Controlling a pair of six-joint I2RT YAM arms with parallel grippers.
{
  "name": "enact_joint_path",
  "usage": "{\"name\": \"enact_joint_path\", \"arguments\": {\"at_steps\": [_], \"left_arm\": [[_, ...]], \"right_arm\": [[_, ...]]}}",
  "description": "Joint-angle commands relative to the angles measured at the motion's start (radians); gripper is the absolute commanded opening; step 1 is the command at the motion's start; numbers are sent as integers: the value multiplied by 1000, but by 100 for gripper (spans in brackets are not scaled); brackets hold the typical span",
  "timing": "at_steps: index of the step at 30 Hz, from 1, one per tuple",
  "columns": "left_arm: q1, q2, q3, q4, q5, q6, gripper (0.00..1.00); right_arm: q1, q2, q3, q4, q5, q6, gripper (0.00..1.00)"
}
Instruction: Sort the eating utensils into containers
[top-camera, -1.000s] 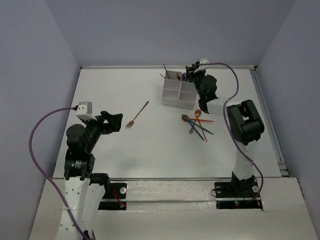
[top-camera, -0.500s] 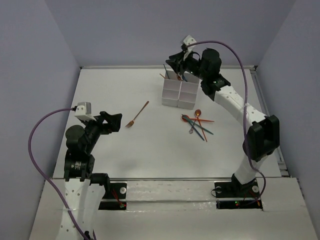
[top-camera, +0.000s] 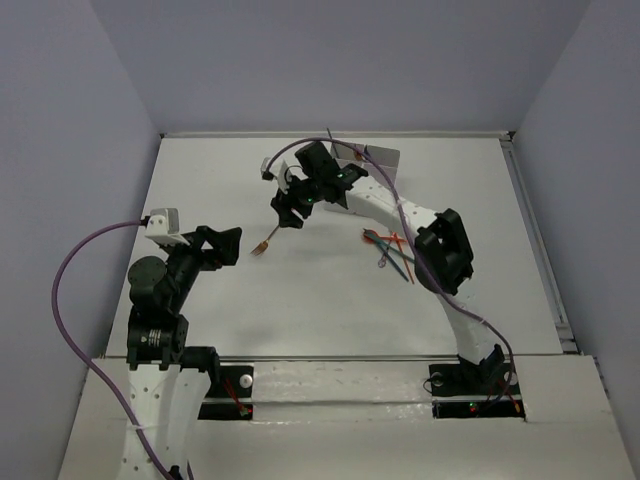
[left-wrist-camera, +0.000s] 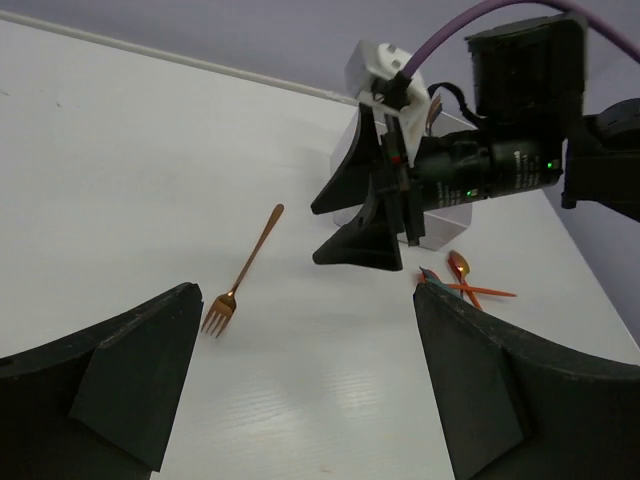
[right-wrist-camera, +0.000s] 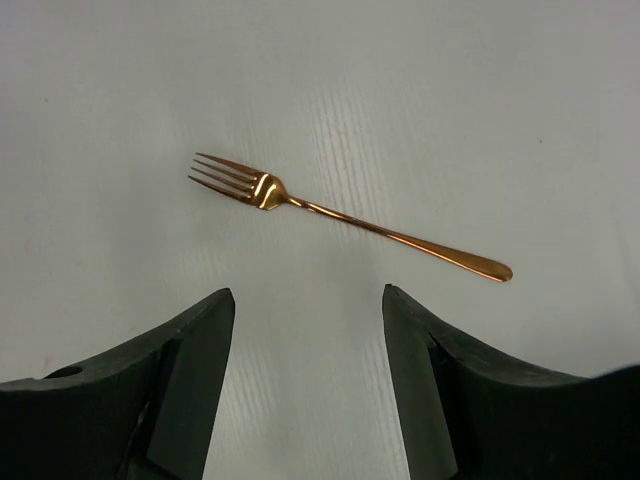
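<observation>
Left of the table's (top-camera: 215, 175) middle, one orange fork (top-camera: 265, 243) lies flat and alone, its tines toward the near left. The right arm reaches across from the near right side, and the right gripper (top-camera: 285, 210) hangs just over the fork's handle end. Its jaws are apart with nothing between them, and the wrist view shows the whole fork (right-wrist-camera: 340, 215) on the surface just beyond the fingertips, untouched. The left gripper (top-camera: 225, 245) sits near the left edge, facing the fork, with its jaws wide apart and empty. The containers (top-camera: 382, 157) stand at the far side, mostly hidden behind the right arm. A crossed heap of orange and teal utensils (top-camera: 392, 250) lies right of centre.
</observation>
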Motion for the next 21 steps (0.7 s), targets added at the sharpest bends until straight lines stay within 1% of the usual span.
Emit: {"name": "enact_joint_path", "arguments": {"at_steps": [1, 3, 4, 8, 12, 21], "left_arm": [[13, -11, 23, 38, -7, 2, 99], [13, -9, 25, 36, -9, 2, 99], [13, -8, 26, 36, -7, 0, 99], [13, -2, 26, 35, -1, 2, 99], [13, 0, 26, 35, 2, 2, 99], [13, 15, 23, 36, 16, 3, 99]], "right_arm": [[20, 60, 130, -158, 92, -136, 68], [29, 95, 168, -175, 111, -186, 70], [29, 129, 179, -180, 132, -199, 72], [39, 224, 283, -215, 164, -277, 73], [58, 301, 343, -224, 183, -314, 74], [68, 388, 426, -169, 120, -352, 77]]}}
